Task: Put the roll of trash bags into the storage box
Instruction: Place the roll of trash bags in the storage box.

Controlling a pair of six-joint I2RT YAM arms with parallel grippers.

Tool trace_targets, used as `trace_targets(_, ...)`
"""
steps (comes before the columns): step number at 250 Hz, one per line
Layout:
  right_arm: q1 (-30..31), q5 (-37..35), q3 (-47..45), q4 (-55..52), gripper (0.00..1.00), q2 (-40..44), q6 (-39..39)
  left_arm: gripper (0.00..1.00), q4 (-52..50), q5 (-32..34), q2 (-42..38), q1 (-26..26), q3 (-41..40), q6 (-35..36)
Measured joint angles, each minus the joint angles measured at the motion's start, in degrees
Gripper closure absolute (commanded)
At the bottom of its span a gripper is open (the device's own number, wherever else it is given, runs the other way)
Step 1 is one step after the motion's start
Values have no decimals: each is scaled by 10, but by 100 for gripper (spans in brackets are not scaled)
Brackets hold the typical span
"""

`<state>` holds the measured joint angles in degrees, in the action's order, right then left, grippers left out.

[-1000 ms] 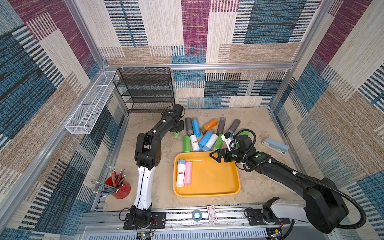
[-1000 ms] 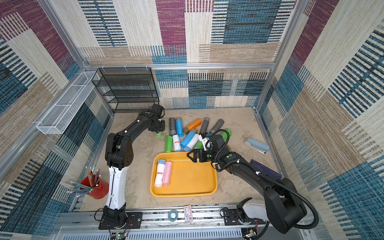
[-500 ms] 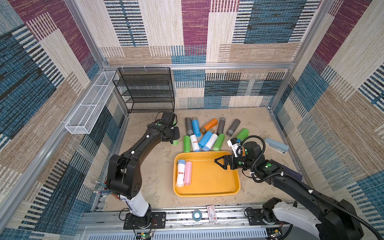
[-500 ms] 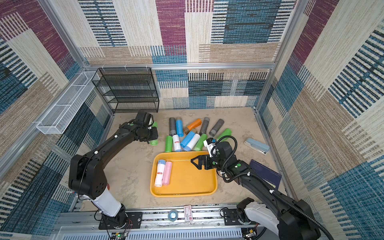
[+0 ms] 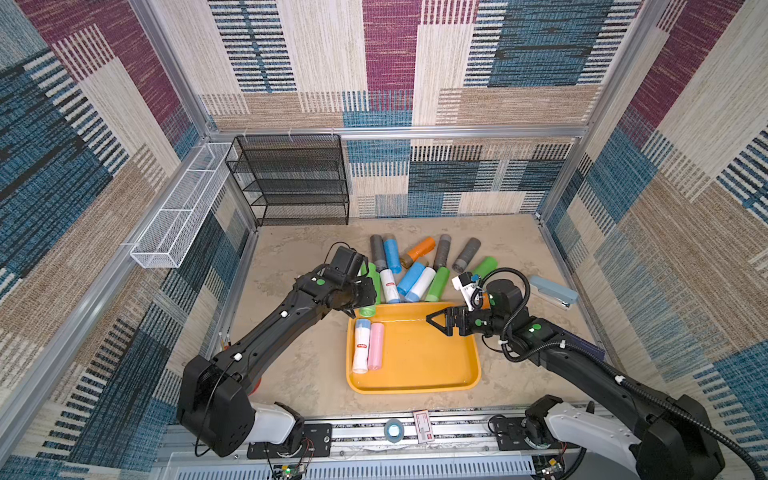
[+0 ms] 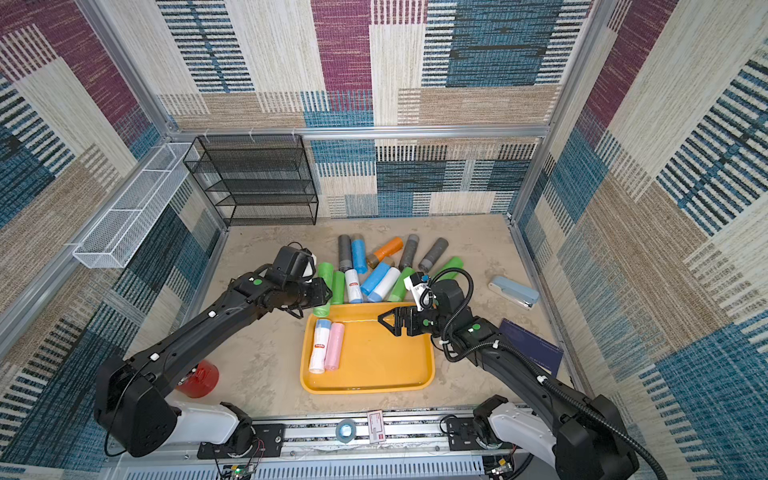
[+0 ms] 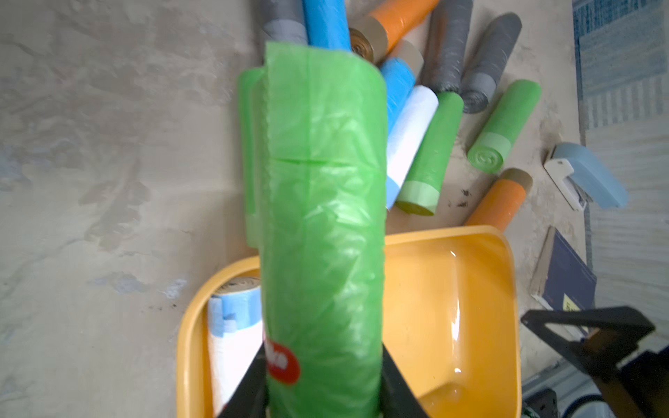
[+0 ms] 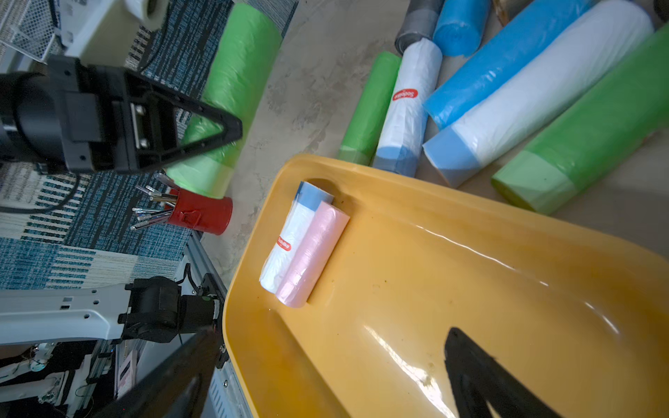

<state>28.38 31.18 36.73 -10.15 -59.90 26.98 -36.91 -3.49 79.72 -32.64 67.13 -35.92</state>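
Observation:
My left gripper [image 5: 367, 297] [image 6: 322, 296] [image 7: 322, 383] is shut on a green roll of trash bags [image 7: 322, 217] [image 5: 371, 271] [image 6: 324, 274]. The roll hangs just off the far-left corner of the storage box, a shallow yellow-orange tray [image 5: 419, 365] [image 6: 374, 357] [image 7: 452, 289] [image 8: 434, 289]. A white-and-blue roll [image 5: 360, 345] and a pink roll [image 5: 376, 345] lie inside along its left wall. My right gripper [image 5: 436, 322] [image 6: 388, 322] [image 8: 325, 362] hovers open and empty over the tray's far right part.
Several loose rolls [image 5: 415, 272] lie in a pile just beyond the tray. A blue stapler [image 5: 555, 291] and a dark notebook [image 6: 532, 345] lie to the right, a red pen cup [image 6: 199, 378] at front left. A black mesh rack [image 5: 291, 178] and white wire basket [image 5: 178, 212] stand at back left.
My left arm has risen and carried the green roll from just left of the pile toward the tray's far-left corner. The right gripper has barely shifted over the tray.

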Motion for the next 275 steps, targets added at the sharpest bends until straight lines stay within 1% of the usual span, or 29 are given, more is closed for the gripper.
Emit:
trace_targets(21,0,0,1,-5,1,10,0,66,-7,10,-3,-33,0,-8)
trace_targets(70,0,0,-5,-17,1,36,0,66,-12,46,-1,-88,-4,-32)
trace_targets(105,0,-2,-16,-18,1,47,3,66,-14,52,11,-125,-7,-50)
trace_targets(204,0,-3,-26,-26,1,48,6,66,-15,91,31,-185,-21,-85)
trace_targets(275,0,-3,-57,-32,1,90,16,66,-35,108,50,-206,-18,-91)
